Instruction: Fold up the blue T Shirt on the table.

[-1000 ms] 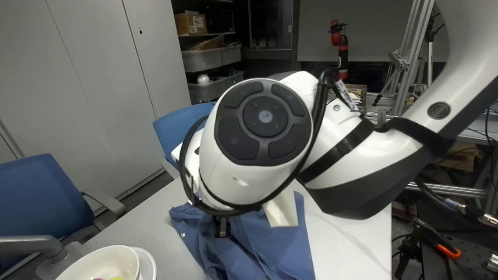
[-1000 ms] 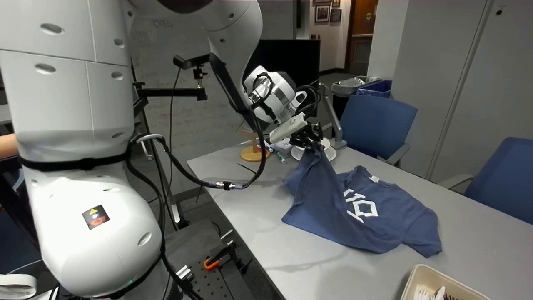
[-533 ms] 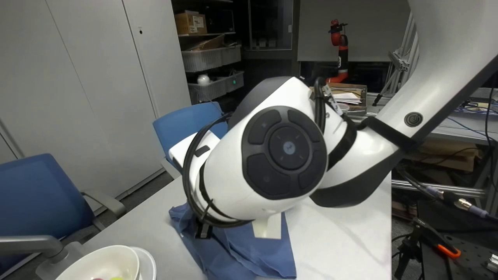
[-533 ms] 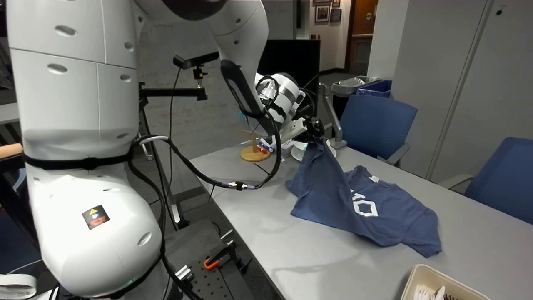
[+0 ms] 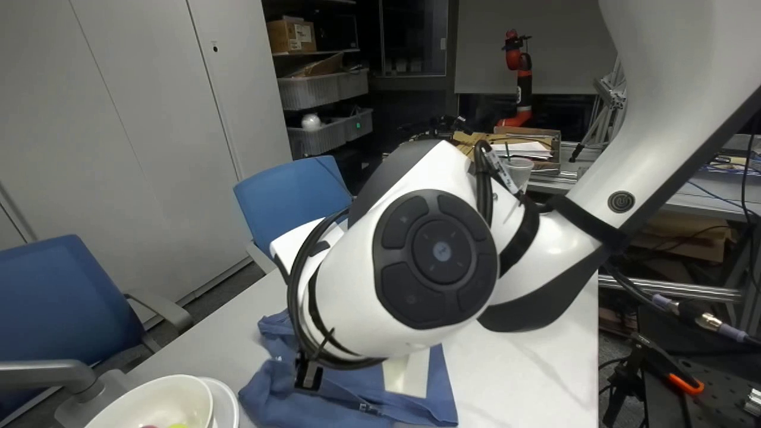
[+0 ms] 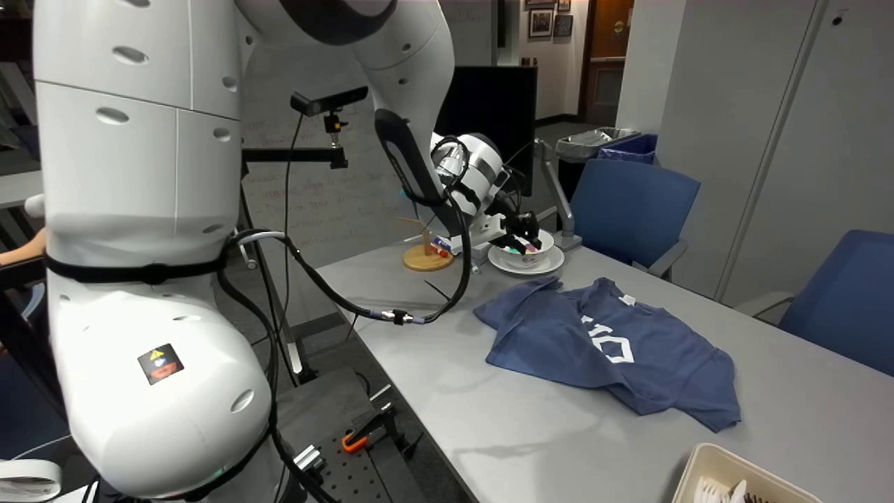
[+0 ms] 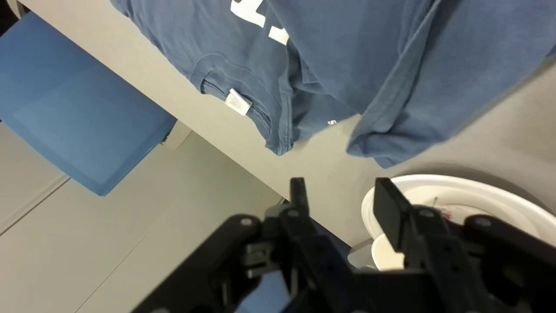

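Note:
The blue T Shirt (image 6: 663,356) lies creased on the grey-white table (image 6: 531,447), one side turned over its chest so that part of the white lettering is covered. In the wrist view the white neck tag shows, and a loose bunched end of the shirt (image 7: 391,143) sits short of the fingertips. My gripper (image 7: 341,182) stands open, with bare space between its fingers (image 7: 386,204) and no cloth in them. In an exterior view the gripper (image 6: 529,241) hangs over the far end of the table, apart from the shirt; the arm hides part of the shirt (image 5: 437,380) in an exterior view.
A white bowl (image 5: 160,395) on a plate (image 6: 552,264) stands right by the gripper, with small coloured things in it. A wooden stand (image 6: 427,258) and markers are nearby. A beige cutlery tray (image 6: 707,462) sits at the near end. Blue chairs (image 6: 628,209) line the table.
The jaws have parted and let go of the shirt. Its lifted part has dropped onto the table as a fold. The arm has shifted a little and come down slightly.

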